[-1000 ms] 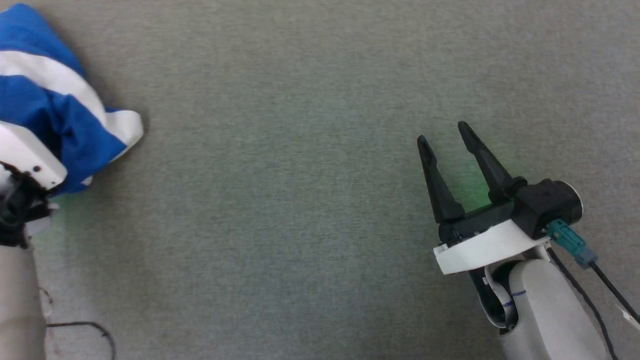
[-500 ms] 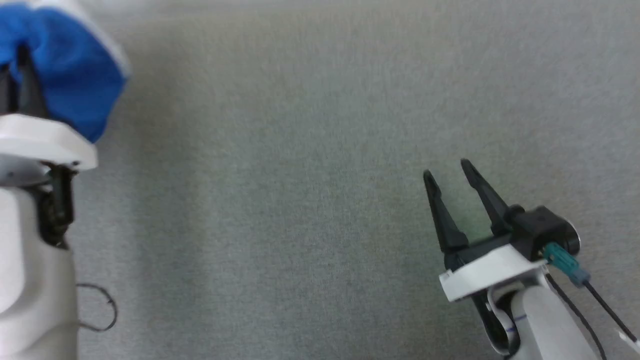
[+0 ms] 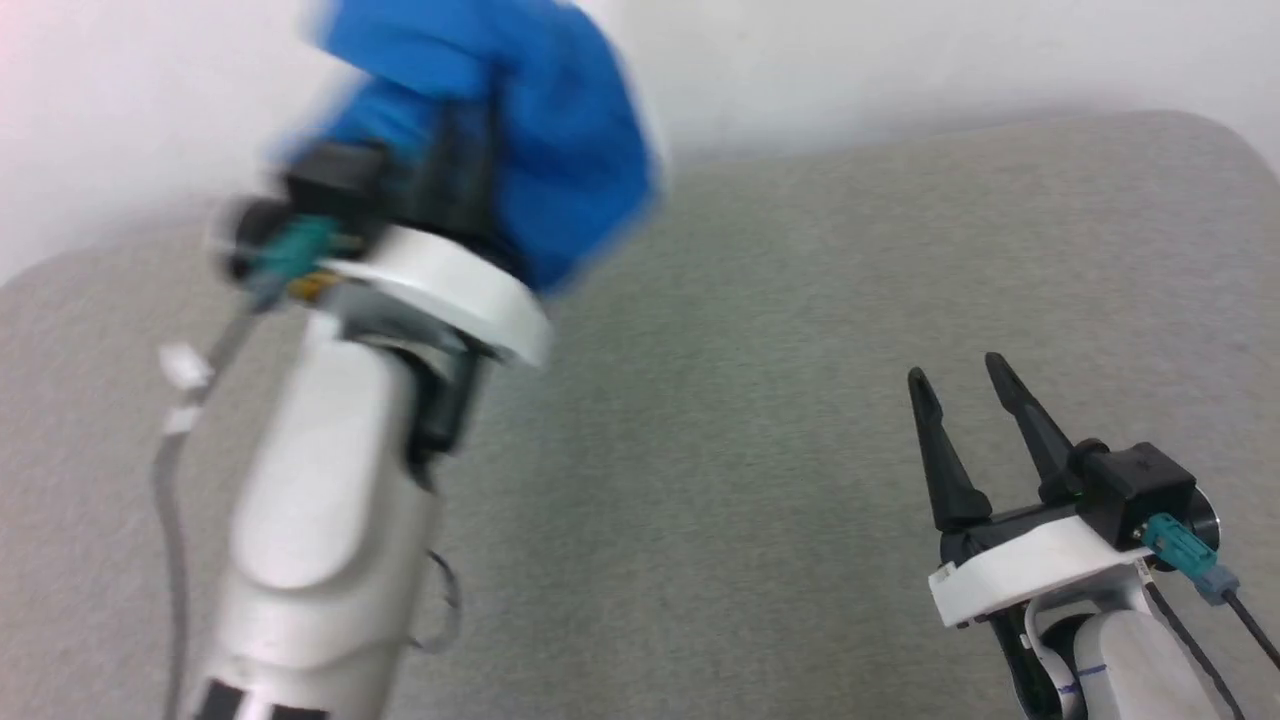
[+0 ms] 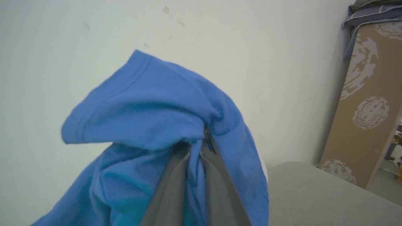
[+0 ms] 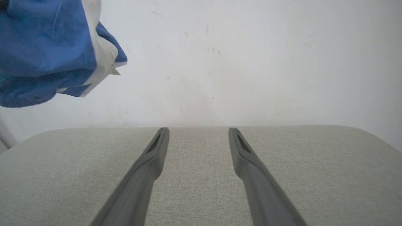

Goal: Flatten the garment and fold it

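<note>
While the left claw (image 4: 202,139) pinches the bright blue soft fabric shorts (image 4: 150,103) at 11 o'clock, the right claw (image 3: 955,370) just sits spread at 4 o'clock.

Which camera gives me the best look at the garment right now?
The left wrist view: the garment is close and sharp, bunched around the shut left hand. The head view has it blurred, held above the grey surface. The right wrist view catches a corner with its white stripe and small label.
</note>
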Controlling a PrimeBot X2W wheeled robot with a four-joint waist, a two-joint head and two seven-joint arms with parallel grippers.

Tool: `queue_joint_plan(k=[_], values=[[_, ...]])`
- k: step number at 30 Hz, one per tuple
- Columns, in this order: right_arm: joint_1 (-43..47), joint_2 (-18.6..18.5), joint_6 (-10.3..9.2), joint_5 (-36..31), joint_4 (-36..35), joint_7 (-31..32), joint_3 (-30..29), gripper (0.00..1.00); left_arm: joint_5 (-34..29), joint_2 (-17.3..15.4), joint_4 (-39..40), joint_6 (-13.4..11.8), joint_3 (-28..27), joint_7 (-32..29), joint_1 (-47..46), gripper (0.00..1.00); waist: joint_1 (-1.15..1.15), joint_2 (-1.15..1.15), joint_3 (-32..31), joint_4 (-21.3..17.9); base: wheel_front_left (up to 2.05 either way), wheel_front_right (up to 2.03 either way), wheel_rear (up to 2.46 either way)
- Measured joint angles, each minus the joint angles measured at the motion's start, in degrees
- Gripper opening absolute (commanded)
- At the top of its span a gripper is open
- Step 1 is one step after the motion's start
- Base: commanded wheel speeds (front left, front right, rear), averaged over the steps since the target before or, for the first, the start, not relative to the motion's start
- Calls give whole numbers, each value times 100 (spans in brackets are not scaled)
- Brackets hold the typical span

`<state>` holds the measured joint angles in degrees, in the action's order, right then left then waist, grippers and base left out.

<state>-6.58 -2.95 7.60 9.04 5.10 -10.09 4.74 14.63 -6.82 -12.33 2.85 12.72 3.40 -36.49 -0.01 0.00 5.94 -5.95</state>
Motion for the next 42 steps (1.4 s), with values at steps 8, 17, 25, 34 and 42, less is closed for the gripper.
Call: queue_joint_plan(k=[8,17,25,34,42], values=[[11,-1,0,22,-138,56,140,100,654,270,-1602,381,1217,-1537,355,0,0,0,-31,-621,0,0,0],[14,-2,0,64,-105,55,197,100,1132,288,-2675,419,1626,-3193,548,100,1,0,140,-1126,0,0,0],[86,-5,0,43,-100,122,179,100,1226,253,-1848,103,1069,-1212,771,100,1,0,41,-937,0,0,0],[276,-4,-1,-62,-183,252,57,100,909,-113,-828,-414,347,1062,1572,100,1,0,-230,-477,0,0,0],[370,-2,0,-130,-264,390,-123,100,638,-250,313,-497,-684,1134,2741,100,1,0,-387,20,0,0,0]])
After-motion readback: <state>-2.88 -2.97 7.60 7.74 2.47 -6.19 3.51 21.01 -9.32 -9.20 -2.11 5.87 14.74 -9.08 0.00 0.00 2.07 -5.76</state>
